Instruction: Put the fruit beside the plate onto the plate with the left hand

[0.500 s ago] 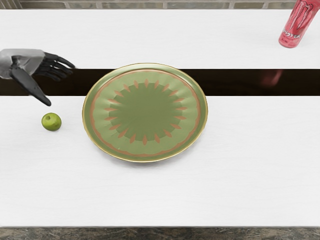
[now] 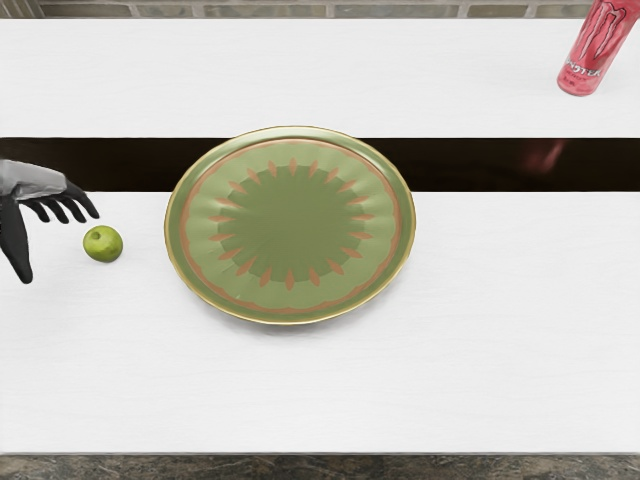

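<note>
A round green apple (image 2: 103, 243) lies near the smooth white counter's (image 2: 480, 330) left edge, beside the fluted green plate (image 2: 290, 224). The left hand (image 2: 35, 200), fingers spread and empty, hovers beside it.

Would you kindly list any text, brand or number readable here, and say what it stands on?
"MONSTER", apparently: white lettering on the can, too blurred to be sure.
No text on the plate, the apple or the table.
</note>
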Robot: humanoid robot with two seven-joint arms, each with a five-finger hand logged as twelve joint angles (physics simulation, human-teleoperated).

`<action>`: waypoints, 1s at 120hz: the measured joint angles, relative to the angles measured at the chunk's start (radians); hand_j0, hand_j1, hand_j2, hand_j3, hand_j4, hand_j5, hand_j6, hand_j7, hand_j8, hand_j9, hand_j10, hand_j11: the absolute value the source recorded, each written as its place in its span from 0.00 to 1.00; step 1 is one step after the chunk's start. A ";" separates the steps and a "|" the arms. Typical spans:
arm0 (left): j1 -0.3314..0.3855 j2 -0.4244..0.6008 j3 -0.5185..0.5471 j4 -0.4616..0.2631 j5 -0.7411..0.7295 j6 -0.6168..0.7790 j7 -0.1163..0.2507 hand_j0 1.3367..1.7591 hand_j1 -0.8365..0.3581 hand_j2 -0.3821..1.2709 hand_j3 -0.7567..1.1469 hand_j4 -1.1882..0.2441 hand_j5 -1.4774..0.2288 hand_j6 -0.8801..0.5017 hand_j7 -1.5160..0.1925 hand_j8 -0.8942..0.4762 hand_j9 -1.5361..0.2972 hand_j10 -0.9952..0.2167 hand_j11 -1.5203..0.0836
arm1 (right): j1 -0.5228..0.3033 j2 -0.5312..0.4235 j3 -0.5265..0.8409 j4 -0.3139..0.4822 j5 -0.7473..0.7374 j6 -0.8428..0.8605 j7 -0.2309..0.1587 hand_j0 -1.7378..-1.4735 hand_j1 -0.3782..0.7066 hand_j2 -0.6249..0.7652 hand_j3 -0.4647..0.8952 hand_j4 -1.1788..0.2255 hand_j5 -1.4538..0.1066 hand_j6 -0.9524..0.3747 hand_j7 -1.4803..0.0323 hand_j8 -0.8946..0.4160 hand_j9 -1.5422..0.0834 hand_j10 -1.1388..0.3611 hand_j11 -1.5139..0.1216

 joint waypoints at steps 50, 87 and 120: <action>0.205 -0.204 0.006 0.002 0.487 0.377 0.036 0.76 0.74 0.26 0.40 0.65 0.67 0.45 0.70 0.46 0.66 0.61 0.74 | 0.007 0.000 0.000 -0.003 0.000 0.000 0.000 0.30 0.06 0.44 0.34 0.82 0.90 0.69 0.95 0.66 0.92 0.74 0.90; 0.281 -0.269 0.007 0.029 0.565 0.470 0.036 0.76 0.74 0.26 0.40 0.65 0.67 0.45 0.69 0.46 0.66 0.61 0.74 | 0.010 0.000 0.000 -0.005 0.000 -0.001 0.000 0.30 0.06 0.44 0.34 0.82 0.90 0.69 0.95 0.66 0.92 0.74 0.90; 0.321 -0.299 0.008 0.071 0.588 0.491 0.036 0.76 0.72 0.27 0.40 0.64 0.66 0.44 0.68 0.45 0.65 0.59 0.73 | 0.010 0.000 0.000 -0.006 0.000 -0.001 0.000 0.30 0.06 0.44 0.34 0.82 0.90 0.69 0.95 0.66 0.92 0.74 0.90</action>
